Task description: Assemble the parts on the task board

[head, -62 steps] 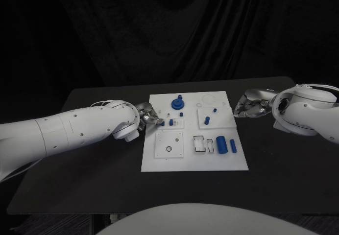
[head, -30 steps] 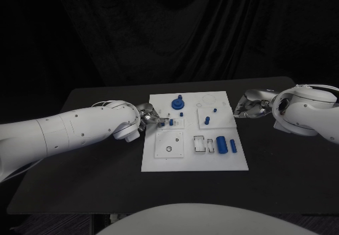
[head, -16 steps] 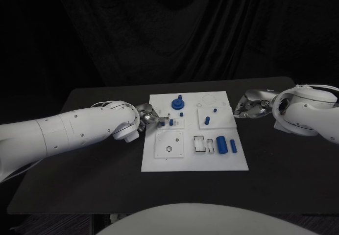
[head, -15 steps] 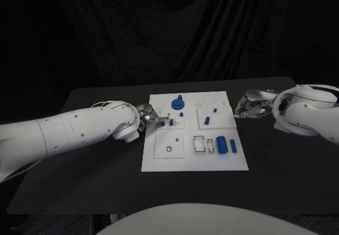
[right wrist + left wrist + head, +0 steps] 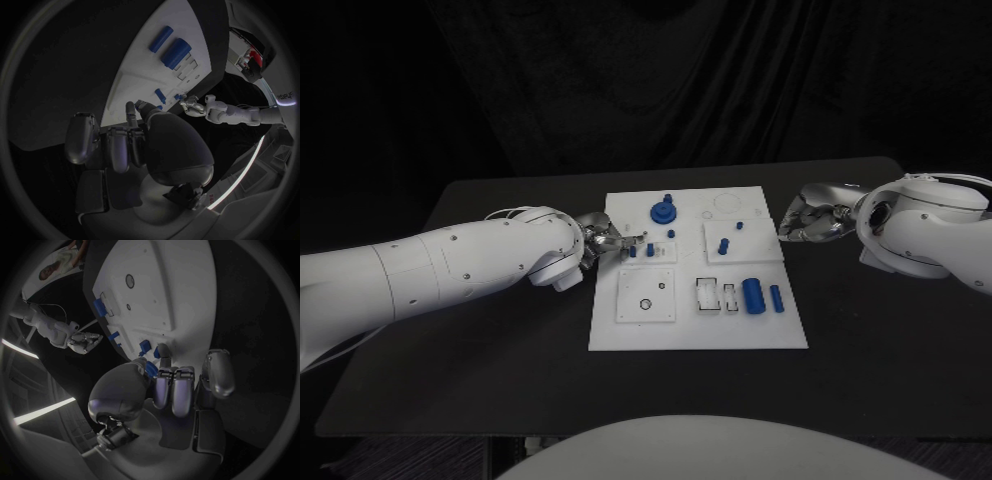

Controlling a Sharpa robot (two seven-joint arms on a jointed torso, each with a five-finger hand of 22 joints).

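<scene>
The white task board (image 5: pixel 704 335) lies mid-table. My left hand (image 5: pixel 607 240) reaches over its left edge, and thumb and a finger are at a small blue part (image 5: pixel 632 252) standing on the board; in the left wrist view that part (image 5: pixel 150 368) sits between the thumb and a fingertip of the hand (image 5: pixel 175 390). A second small peg (image 5: pixel 649 247) stands just beside it. My right hand (image 5: pixel 808 222) hovers off the board's right edge, fingers curled in around nothing (image 5: pixel 125 145).
On the board stand a round blue part (image 5: pixel 662 211), two pegs (image 5: pixel 724 244) (image 5: pixel 740 225), and a thick cylinder (image 5: pixel 753 295) beside a thin one (image 5: pixel 776 298). A ring-marked panel (image 5: pixel 646 303) lies near the front left. Black table (image 5: pixel 488 370) surrounds the board.
The left hand's fingers have shifted very slightly at the small blue part. The right hand and the other parts have stayed where they were.
</scene>
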